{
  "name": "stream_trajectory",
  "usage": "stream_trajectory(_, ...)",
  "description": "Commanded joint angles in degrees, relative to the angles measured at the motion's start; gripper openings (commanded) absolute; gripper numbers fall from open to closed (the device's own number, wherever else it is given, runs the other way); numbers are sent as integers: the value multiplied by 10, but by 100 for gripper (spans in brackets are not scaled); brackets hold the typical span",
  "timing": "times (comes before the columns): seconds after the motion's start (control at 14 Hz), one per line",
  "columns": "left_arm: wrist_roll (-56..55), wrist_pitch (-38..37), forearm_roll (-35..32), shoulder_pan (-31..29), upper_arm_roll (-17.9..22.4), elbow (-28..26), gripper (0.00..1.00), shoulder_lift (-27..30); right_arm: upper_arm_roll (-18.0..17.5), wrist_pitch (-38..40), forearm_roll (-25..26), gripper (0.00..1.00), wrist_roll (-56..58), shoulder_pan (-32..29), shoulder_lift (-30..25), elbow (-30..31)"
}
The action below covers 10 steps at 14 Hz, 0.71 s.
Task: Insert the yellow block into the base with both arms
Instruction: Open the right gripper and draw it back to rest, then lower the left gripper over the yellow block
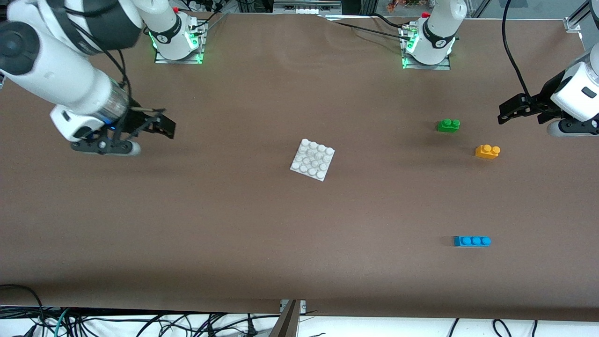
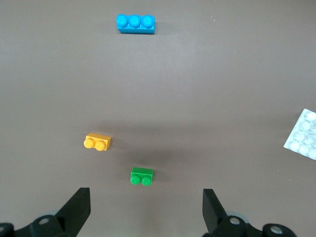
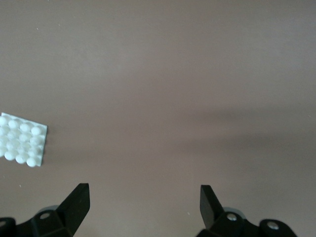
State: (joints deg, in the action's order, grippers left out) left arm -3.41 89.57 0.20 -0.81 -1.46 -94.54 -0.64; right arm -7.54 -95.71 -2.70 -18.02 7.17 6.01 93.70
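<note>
Nearest the camera lay the blue brick (image 1: 471, 241), loose on the desk (image 1: 234, 234). Yellow block (image 1: 487, 151): toward my left arm's end, beside the green brick (image 1: 448, 125), untouched. Base (image 1: 312, 159): mid-desk, studs bare. My left tool (image 1: 514, 108): over the desk near the yellow block, jaws wide, empty. My right tool (image 1: 157, 125): over its own end, jaws wide, empty. Nothing done yet, I judged; pickup, holding the base and pressing remained.

2 white arms (image 1: 65, 79) with dark joint bands stand on bases (image 1: 178, 44) glowing green, each with a small red cap. Black cables (image 1: 512, 56) trail from both. Each ends in a black 2-finger gripper (image 1: 166, 124) with silver screws.
</note>
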Motion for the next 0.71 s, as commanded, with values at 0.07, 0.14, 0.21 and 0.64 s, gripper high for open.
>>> stream_trajectory(0.07, -2, -46, 4, -12, 3, 10, 100, -19, -20, 8, -6, 99, 26, -26, -63, 58)
stream_trajectory(0.14, 1, -66, 4, -16, 3, 11, 100, -23, -20, 11, -4, 99, 26, -26, -64, 58)
stream_trajectory(0.21, 2, -75, 3, -26, 3, 10, 100, -29, -19, 13, -2, 99, 26, -27, -64, 58)
stream_trajectory(0.64, 40, -23, -25, -54, 2, -65, 100, -31, 8, 45, 29, 99, 110, -26, -70, 53)
